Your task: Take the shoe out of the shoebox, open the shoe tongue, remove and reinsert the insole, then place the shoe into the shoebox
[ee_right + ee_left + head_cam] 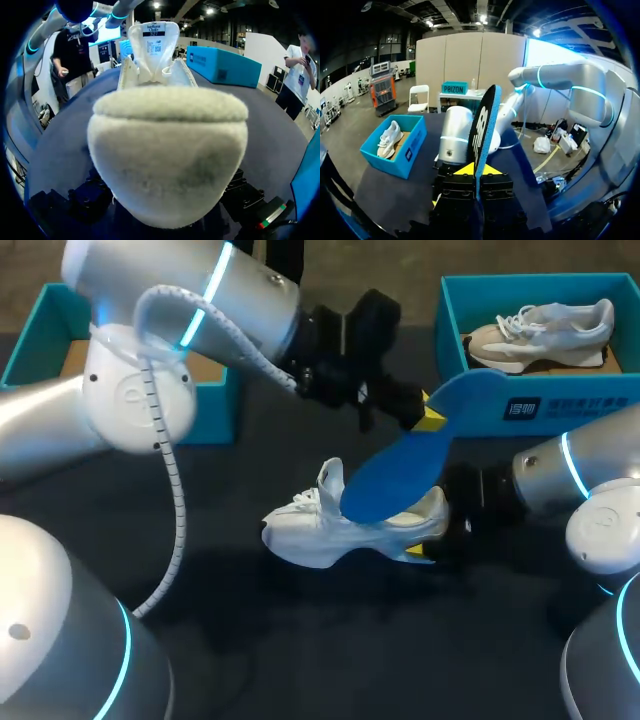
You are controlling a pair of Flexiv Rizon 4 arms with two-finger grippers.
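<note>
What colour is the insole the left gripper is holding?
Blue; the insole in the left gripper shows best in the head view.

**Silver shells, cyan rings, black wrists**

The left arm (150, 310) is built of smooth, rounded silver-white housings, with a glowing cyan light ring (214, 280) at one joint and a flat round cap (130, 395) on another. A pale ribbed cable (172, 480) loops along its outside. Its wrist is black and blocky, ending in the left end effector (428, 412) with bright yellow tips. The right arm (590, 495) has the same silver shells, a thin cyan band (572, 465) and a black wrist. The right end effector (425, 548) is also yellow-tipped.
</note>
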